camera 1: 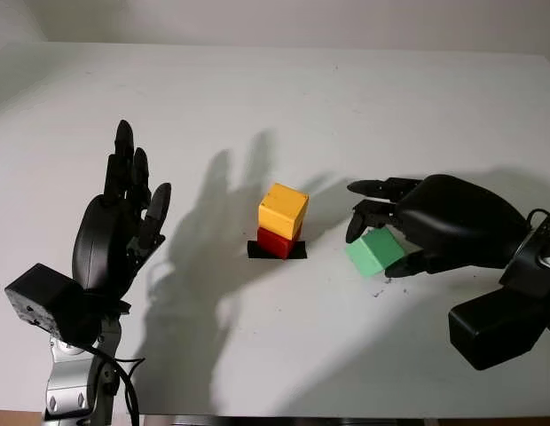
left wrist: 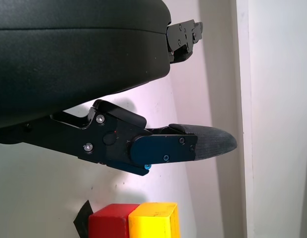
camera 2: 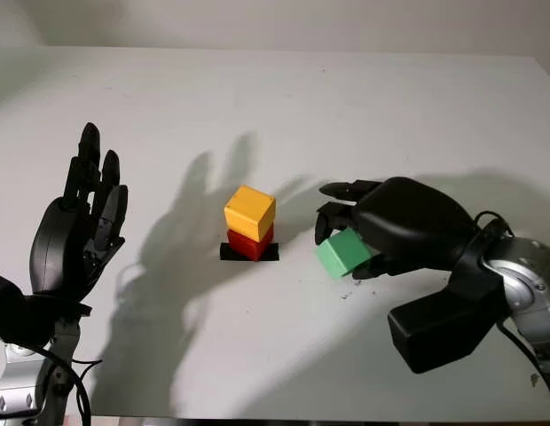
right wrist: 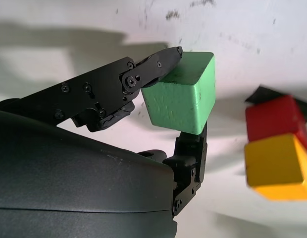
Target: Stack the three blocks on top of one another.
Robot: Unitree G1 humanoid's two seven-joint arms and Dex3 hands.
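while right hand point(camera 1: 381, 232) grips green block point(camera 1: 374, 252), yellow block point(camera 1: 283, 209) atop red block point(camera 1: 276, 242)

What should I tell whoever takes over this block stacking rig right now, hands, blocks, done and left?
Right robot hand: shut on the green block, right of the stack and tilted in the fingers.
Left robot hand: open, raised over the table's left side, holding nothing.
Done: yellow block sits on the red block, which stands on a black marker patch mid-table.
Left: carry the green block over and set it on the yellow block, then release.
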